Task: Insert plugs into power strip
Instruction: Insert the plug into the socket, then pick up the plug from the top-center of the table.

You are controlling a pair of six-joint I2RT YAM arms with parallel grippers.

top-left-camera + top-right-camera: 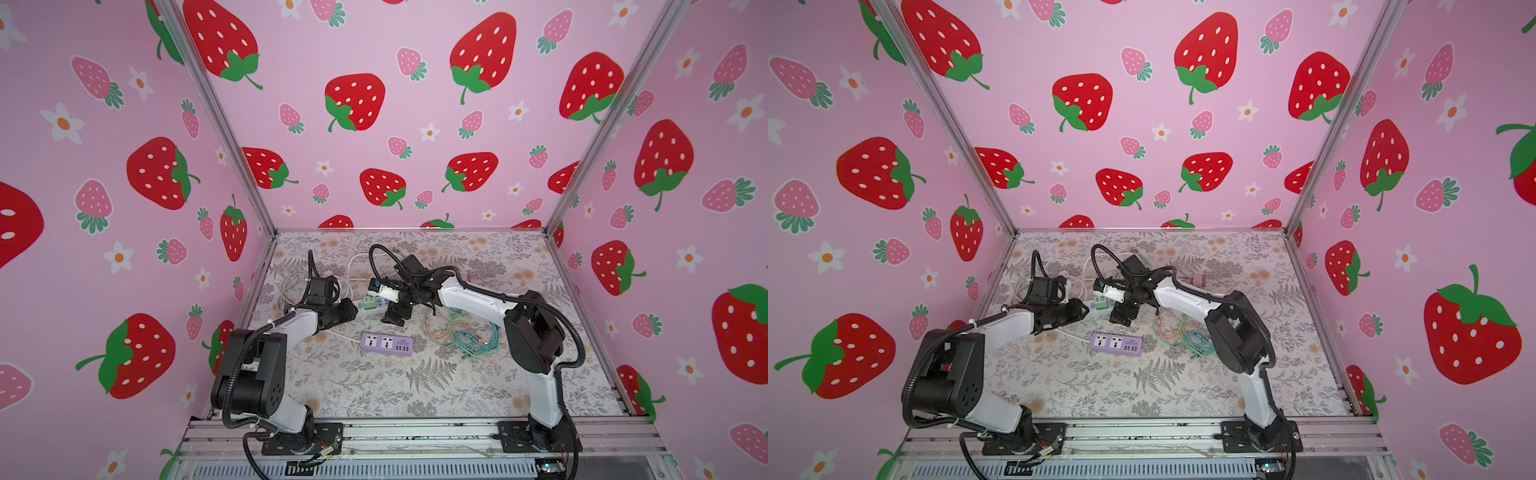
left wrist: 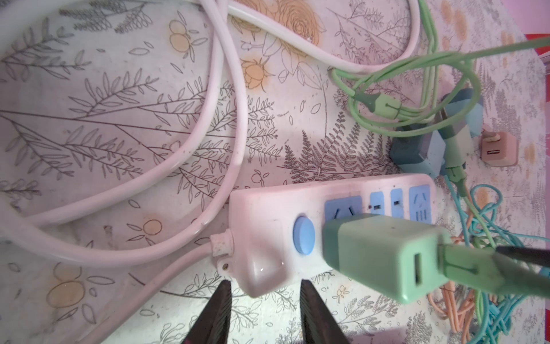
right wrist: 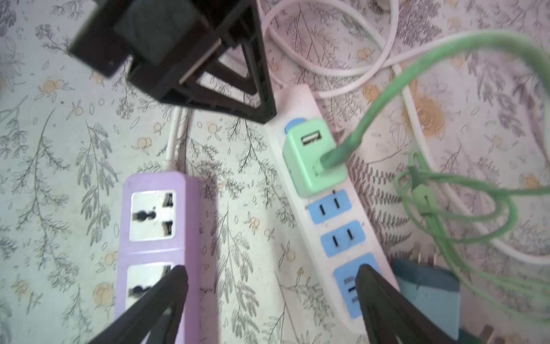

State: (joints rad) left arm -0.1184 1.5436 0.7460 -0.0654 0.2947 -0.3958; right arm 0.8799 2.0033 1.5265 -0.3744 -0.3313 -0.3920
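The white power strip [image 2: 268,238] [image 3: 300,104] with blue sockets lies on the floral mat. A mint green plug [image 2: 384,253] [image 3: 312,160] [image 1: 368,302] sits in the socket beside the strip's blue button, its green cable leading off. My left gripper [image 2: 263,283] [image 1: 353,309] is open at the strip's cord end, with the rounded corner just at its fingertips and not clamped. My right gripper [image 3: 271,268] [image 1: 394,318] stands wide open above the mat, with nothing held. Teal plugs [image 2: 428,149] [image 3: 425,292] lie loose past the strip's far end, and a peach plug [image 2: 498,149] [image 1: 1196,279] beyond them.
A purple power strip [image 1: 386,344] [image 3: 154,238] lies nearer the front, at a slight angle to the white one. Thick white cords [image 2: 226,119] coil at the back left. A tangle of green, teal and peach cables [image 1: 461,336] lies under the right arm. Strawberry-print walls enclose three sides.
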